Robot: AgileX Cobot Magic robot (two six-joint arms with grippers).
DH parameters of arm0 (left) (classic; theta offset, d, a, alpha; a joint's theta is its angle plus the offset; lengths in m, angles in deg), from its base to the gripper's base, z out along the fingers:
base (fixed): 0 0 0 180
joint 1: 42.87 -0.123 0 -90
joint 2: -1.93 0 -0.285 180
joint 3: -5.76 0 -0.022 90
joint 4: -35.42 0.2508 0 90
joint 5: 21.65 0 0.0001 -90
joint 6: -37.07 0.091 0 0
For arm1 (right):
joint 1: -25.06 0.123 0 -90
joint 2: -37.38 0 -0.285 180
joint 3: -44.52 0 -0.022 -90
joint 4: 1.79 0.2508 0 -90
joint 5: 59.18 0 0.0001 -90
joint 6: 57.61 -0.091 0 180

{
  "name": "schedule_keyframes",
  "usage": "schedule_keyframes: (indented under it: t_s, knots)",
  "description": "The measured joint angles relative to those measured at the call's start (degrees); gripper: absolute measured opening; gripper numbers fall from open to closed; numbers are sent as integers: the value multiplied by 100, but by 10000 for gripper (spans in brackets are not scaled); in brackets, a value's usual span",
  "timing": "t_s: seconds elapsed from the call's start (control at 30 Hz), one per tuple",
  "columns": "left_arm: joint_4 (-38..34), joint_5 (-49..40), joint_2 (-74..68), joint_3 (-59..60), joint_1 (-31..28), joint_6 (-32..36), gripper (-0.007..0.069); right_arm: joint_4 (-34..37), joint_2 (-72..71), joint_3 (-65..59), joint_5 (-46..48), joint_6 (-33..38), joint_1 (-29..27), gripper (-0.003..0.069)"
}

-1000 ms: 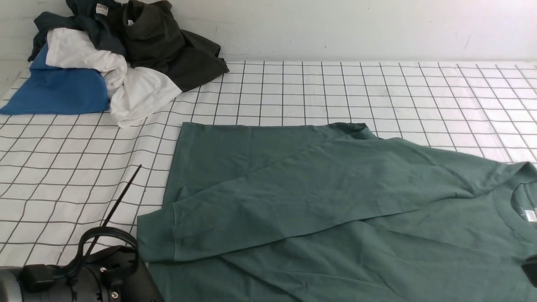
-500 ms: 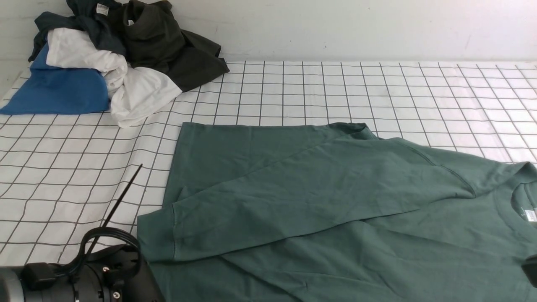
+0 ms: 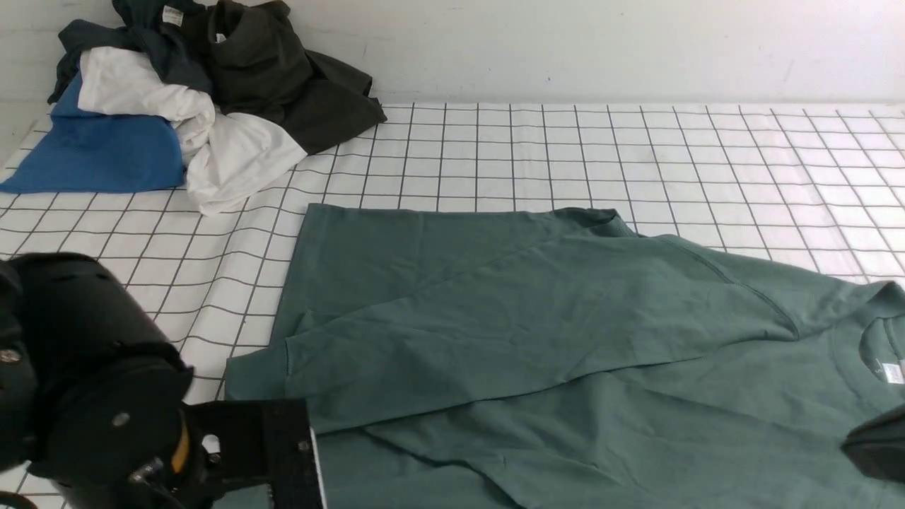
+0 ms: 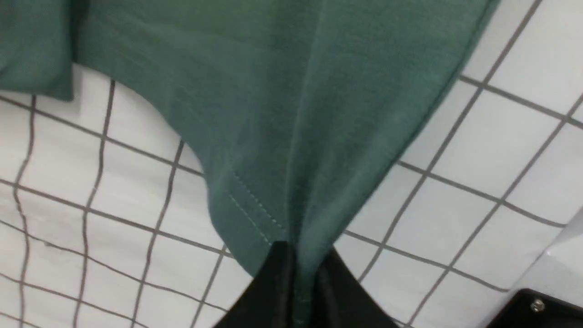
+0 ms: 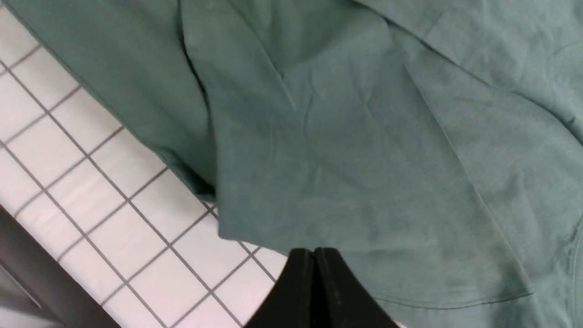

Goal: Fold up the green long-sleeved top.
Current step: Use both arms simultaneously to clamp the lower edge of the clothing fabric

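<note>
The green long-sleeved top (image 3: 537,339) lies spread over the checked cloth, one sleeve folded across its body with the cuff (image 3: 258,378) at the left. Its neck and white tag (image 3: 892,371) are at the right edge. In the left wrist view my left gripper (image 4: 300,255) is shut on a stitched hem corner of the top (image 4: 282,114), and the fabric pulls up into a ridge from the jaws. From the front, that grip is out of view, below the picture's edge. My right gripper (image 5: 314,253) is shut with nothing between its fingers, at the near edge of the top (image 5: 364,136).
A pile of blue, white and dark garments (image 3: 191,92) sits at the back left against the wall. The white checked cloth (image 3: 565,148) covers the table. A dark table edge (image 5: 36,278) runs close to the right gripper.
My left gripper has closed on the top's hem and the left arm has risen into view. The top's near left edge has shifted slightly. The right gripper shows a little more.
</note>
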Motion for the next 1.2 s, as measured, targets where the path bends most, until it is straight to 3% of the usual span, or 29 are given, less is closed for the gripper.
schedule_keyframes:
  t_s: [0.13,0.27,0.5,0.6,0.83,1.0,1.2]
  knots:
    - [-517,33,67,114,-572,433,15,-19,454,0,-29,810,0,-1]
    - [-714,113,67,133,-686,566,15,-38,787,0,-50,1266,0,59]
    - [-946,219,67,157,-697,601,15,-929,1353,-1150,-290,1425,0,337]
    - [-962,251,67,157,-697,601,15,-1383,1386,-1910,-930,1315,0,400]
    - [-994,423,67,157,-697,608,15,-2307,1393,-3083,-2516,739,0,416]
    - [-1017,503,56,157,-697,608,15,-2965,1400,-3138,-3052,68,0,391]
    - [-1075,516,-85,157,-697,608,15,-3339,1794,-3142,-3408,-254,0,356]
